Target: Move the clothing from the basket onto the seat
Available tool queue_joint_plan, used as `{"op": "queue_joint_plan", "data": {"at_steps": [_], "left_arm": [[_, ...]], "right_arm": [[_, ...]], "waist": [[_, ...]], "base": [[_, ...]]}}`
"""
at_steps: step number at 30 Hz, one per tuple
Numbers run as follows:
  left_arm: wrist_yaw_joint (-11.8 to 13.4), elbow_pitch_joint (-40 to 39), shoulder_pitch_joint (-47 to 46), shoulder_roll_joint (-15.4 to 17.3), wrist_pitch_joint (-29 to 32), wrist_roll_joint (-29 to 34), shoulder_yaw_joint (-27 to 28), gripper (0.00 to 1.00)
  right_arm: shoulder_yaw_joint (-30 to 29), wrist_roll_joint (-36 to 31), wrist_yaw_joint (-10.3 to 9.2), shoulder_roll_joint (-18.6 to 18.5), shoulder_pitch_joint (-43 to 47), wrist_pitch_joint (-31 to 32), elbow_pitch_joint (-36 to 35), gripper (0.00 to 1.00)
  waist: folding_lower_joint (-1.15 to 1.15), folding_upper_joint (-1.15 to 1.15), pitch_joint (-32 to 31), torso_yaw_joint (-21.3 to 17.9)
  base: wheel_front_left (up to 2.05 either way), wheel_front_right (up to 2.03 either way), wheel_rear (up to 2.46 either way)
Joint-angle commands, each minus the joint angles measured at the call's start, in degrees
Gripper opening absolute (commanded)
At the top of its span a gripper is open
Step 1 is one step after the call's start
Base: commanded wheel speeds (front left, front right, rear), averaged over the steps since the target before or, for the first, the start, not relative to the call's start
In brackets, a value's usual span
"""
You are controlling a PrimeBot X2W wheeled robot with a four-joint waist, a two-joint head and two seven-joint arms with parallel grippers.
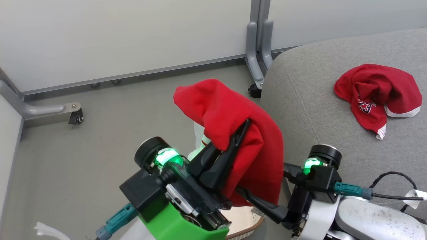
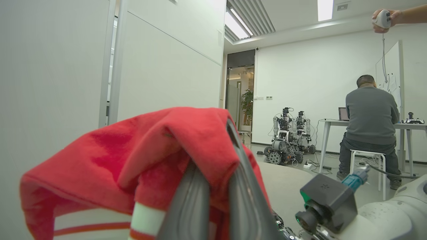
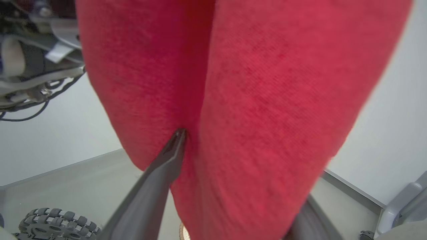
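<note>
Beside the seat (image 1: 317, 110), limp, light clothing (image 1: 227, 110) is pinched at a fold by the left gripper (image 1: 242, 130); the right gripper (image 3: 233, 156) is spread open.

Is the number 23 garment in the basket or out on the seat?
Out: the number 23 garment lies crumpled on the grey seat cushion.
</note>
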Motion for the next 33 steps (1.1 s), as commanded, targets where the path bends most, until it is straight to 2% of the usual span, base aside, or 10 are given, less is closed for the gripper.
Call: {"op": "queue_joint_plan", "data": {"at_steps": [1,8,9,10,33], "left_arm": [[-0.2,0.3,-0.9,0.0,0.0,-0.6,-0.2,0.0],[-0.2,0.9,-1.2,-0.2,0.0,-0.9,-1.8,0.0],[-0.2,1.0,-1.3,0.0,0.0,-0.8,-2.1,0.0],[-0.2,1.1,-1.2,0.0,0.0,-0.7,-2.2,0.0],[-0.2,2.5,0.5,0.1,0.0,-0.7,-1.1,0.0]], "right_arm": [[0.8,0.5,0.0,0.9,-1.1,0.0,0.4,1.0],[1.8,0.0,0.0,4.3,-2.5,0.0,1.7,1.0],[1.8,0.4,0.0,4.6,-2.3,0.0,2.1,0.59],[1.6,0.4,0.0,4.8,-2.3,0.0,2.2,0.0],[-5.9,-1.9,0.0,6.4,2.9,0.0,2.8,0.0]], "waist": [[0.0,0.0,-0.1,0.1],[0.0,0.0,-0.4,0.8],[0.0,0.0,-0.4,0.9],[0.0,0.0,-0.5,1.0],[0.0,0.0,-1.0,0.9]], "base": [[0.0,0.0,0.0],[0.0,0.0,0.0],[0.0,0.0,0.0],[0.0,0.0,0.0],[0.0,0.0,0.0]]}}
